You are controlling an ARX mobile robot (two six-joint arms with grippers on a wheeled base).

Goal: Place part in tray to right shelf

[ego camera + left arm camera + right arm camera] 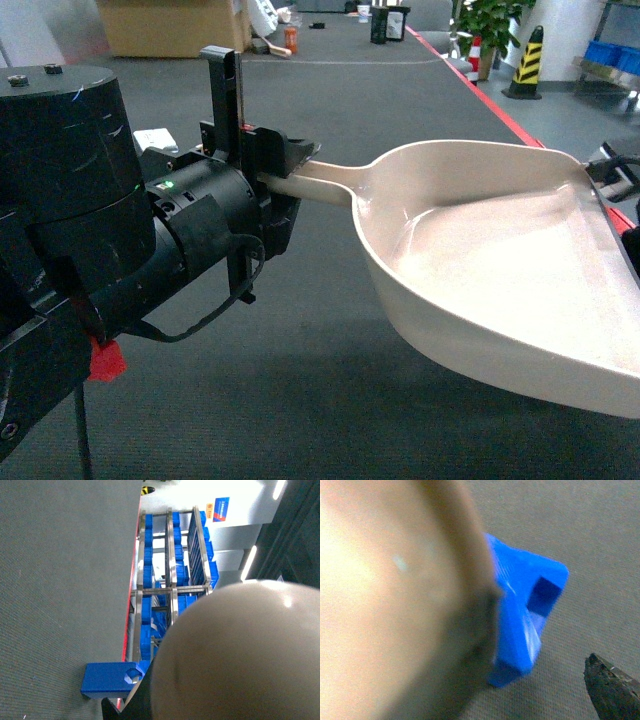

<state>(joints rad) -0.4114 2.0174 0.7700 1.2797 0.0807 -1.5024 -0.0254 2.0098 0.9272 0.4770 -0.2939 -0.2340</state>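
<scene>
In the head view the light comes from above, and it makes the inside of the tray so bright that it looks almost white, while the floor under it is dark with a soft shadow. In the left wrist view the tray is a big fuzzy blob at 4 o'clock, and white lamps glare at 2 o'clock. The right wrist view is the blurriest: the tray glows pale at 9 o'clock and the part beside it is smeared.
</scene>
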